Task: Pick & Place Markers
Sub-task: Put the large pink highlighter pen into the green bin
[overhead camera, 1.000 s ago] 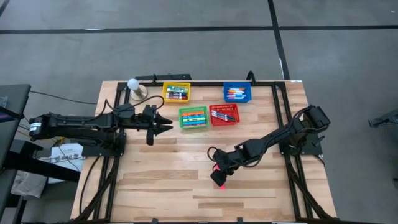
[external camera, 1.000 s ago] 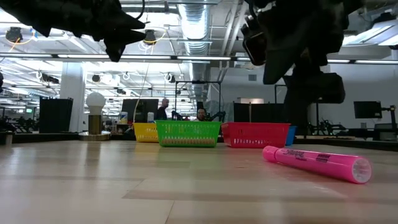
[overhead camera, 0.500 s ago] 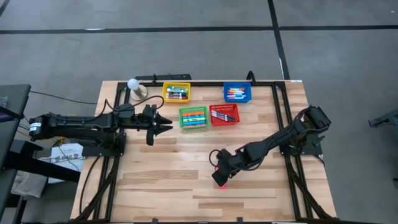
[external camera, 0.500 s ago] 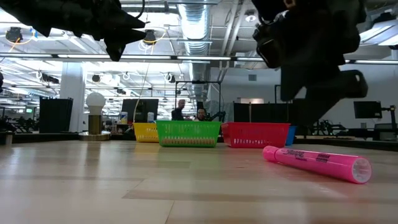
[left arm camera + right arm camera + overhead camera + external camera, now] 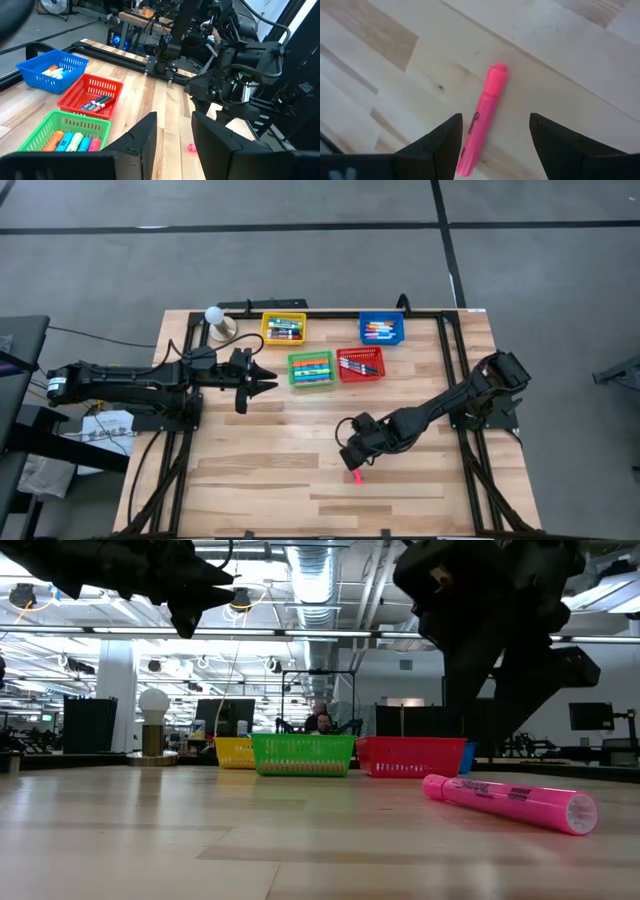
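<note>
Near the table's front middle, the pink highlighter (image 5: 481, 122) is lying flat between the right gripper's (image 5: 495, 137) released fingers, its long axis running roughly one to seven o'clock, while the left gripper (image 5: 262, 383) is waiting half-parted, empty and well apart.

From overhead we look straight down on the whole wooden surface (image 5: 260, 470). From its top we look level across the boards into the room behind. From the left wrist we face across the surface toward the baskets and the right arm. From the right wrist we look down closely on the pink highlighter (image 5: 481, 118), which all four views share.
</note>
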